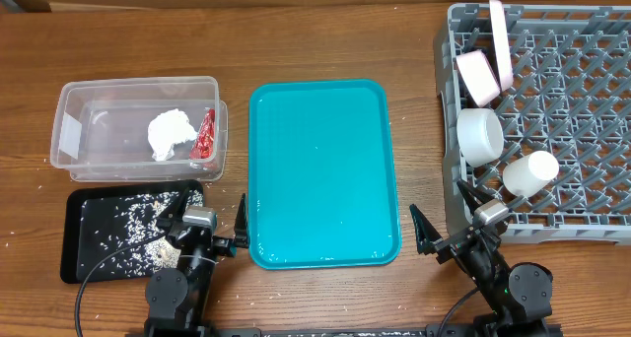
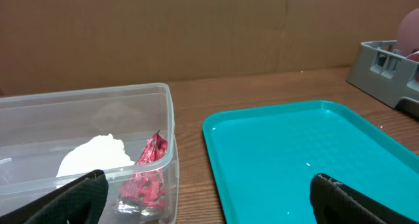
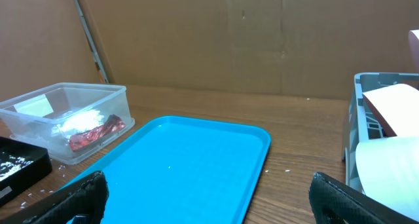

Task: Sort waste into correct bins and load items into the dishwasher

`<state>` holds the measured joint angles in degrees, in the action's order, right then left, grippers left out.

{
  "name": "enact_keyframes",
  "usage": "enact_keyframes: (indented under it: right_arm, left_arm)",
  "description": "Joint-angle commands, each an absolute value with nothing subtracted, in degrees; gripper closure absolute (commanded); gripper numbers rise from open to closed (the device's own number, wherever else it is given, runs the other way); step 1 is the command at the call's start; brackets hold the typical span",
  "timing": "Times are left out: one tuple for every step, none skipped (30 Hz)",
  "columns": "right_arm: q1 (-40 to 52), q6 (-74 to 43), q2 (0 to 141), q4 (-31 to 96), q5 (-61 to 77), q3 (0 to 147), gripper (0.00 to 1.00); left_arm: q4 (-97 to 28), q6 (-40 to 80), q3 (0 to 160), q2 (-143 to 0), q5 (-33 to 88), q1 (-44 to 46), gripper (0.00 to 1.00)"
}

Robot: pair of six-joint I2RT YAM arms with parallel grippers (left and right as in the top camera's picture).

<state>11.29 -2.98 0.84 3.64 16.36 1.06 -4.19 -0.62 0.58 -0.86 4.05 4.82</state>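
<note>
Since napkin [image 1: 170, 133] sits in tub [image 1: 138, 82] and cup [image 1: 530, 171] in rack [image 1: 592, 101], you look done; both jaws open, just park.

You have bright, even light from above on the bench [image 1: 325, 41], and the shadows beside the tray [image 1: 320, 169] are short and soft. Tiny white glints dot the tray's middle. Overhead is sharp. In your left wrist view, the near fingers [image 2: 72, 201] below the tray look soft and dark.
</note>
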Motion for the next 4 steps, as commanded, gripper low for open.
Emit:
enact_keyframes:
  right_arm:
    - [11.6,-3.0,0.2,3.2,16.6,0.5,0.00]
    - [11.6,-3.0,0.2,3.2,16.6,0.5,0.00]
    - [11.6,-3.0,0.2,3.2,16.6,0.5,0.00]
    - [11.6,-3.0,0.2,3.2,16.6,0.5,0.00]
  left_arm:
    - [-4.1,-1.3,0.3,-0.3,3.6,4.4,0.00]
    - [-4.1,-1.3,0.3,-0.3,3.6,4.4,0.00]
    - [-4.1,-1.3,0.3,-0.3,3.6,4.4,0.00]
    - [-4.1,-1.3,0.3,-0.3,3.6,4.4,0.00]
